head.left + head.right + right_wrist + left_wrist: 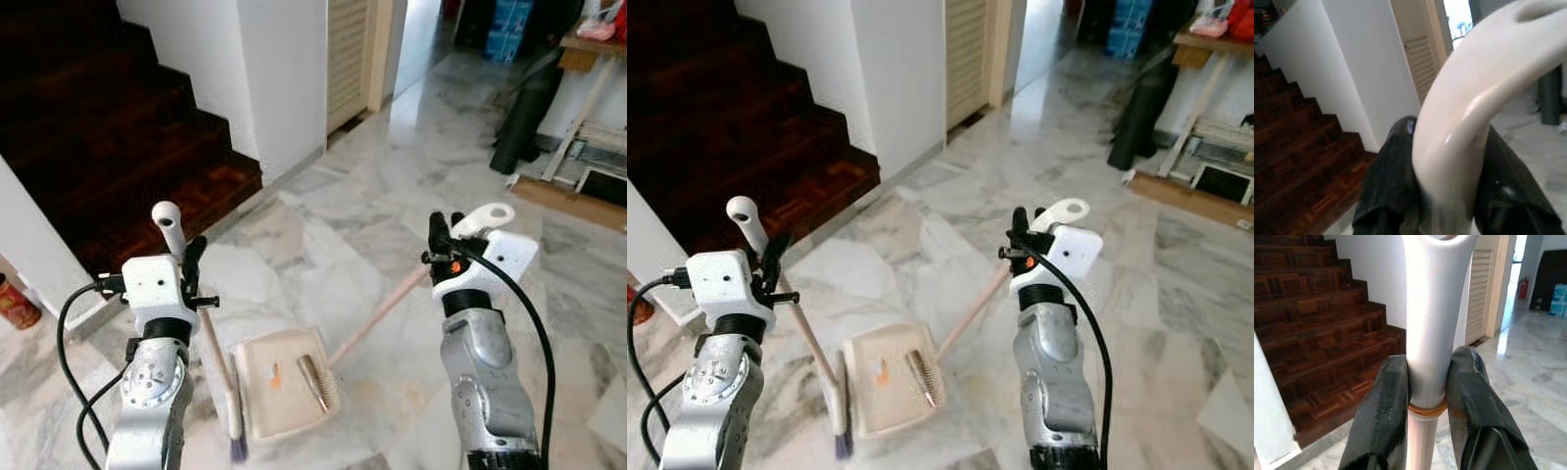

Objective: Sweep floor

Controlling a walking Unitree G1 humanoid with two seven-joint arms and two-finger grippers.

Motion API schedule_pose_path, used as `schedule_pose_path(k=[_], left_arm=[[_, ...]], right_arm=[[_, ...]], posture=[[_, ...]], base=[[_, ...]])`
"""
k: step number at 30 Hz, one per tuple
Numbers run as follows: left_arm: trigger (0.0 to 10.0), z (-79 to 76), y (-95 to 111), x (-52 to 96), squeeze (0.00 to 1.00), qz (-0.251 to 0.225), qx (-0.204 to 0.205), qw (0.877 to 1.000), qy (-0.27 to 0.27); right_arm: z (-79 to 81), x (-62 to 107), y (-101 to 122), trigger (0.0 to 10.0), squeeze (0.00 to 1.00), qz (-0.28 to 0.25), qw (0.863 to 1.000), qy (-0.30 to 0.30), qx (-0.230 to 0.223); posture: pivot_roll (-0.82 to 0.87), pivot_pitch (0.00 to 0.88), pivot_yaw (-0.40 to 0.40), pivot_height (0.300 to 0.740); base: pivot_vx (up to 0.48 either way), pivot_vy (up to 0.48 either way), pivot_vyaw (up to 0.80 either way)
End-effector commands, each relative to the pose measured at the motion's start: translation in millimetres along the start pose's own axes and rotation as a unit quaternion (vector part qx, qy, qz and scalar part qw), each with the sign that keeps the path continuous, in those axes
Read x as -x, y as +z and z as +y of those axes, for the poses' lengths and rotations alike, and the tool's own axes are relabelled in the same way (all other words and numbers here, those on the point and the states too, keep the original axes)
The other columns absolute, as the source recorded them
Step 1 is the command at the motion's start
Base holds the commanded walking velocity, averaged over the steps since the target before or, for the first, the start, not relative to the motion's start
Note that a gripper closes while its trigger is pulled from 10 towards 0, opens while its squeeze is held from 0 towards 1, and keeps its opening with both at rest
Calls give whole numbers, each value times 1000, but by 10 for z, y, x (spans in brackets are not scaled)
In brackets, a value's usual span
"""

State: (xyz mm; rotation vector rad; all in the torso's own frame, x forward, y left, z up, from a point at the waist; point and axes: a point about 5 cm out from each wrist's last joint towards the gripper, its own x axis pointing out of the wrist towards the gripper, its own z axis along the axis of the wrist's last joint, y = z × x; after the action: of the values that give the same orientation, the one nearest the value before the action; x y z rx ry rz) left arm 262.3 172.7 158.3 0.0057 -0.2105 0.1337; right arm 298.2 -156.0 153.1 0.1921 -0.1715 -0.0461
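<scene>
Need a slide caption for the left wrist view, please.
Left gripper shut on the white broom handle, wooden stairs behind.

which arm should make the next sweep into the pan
Left, probably. The left gripper holds the white-handled broom, whose bristles rest beside the cream plastic dustpan. The right gripper holds the dustpan's long handle, steadying it.

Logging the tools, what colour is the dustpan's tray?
Cream dustpan, clearest in the left eye view.

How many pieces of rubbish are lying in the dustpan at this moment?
2. Inside the dustpan: a small orange scrap near its middle, and a longer ribbed brownish piece towards the robot's right. Smaller dust may be invisible.
</scene>
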Motion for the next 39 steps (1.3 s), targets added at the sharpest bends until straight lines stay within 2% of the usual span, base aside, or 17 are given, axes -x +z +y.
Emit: schedule_pose_path(k=[1, 8, 39], left_arm=[[10000, 59, 91, -14, 0, -20, -8, 1000, 13], [10000, 63, 90, -11, 0, -20, -8, 1000, 14], [10000, 19, 102, -10, 0, -20, -9, 1000, 9]], right_arm=[[155, -83, 148, 10000, 0, -37, 999, 23, -16], [174, -71, 143, 10000, 0, -38, 999, 27, -18], [196, -99, 128, 10000, 0, -30, 999, 37, -18]], posture=[[-52, 37, 42, 740], [-57, 40, 44, 740], [-50, 70, 38, 740]], base=[[0, 266, 706], [0, 272, 601], [0, 273, 0]])
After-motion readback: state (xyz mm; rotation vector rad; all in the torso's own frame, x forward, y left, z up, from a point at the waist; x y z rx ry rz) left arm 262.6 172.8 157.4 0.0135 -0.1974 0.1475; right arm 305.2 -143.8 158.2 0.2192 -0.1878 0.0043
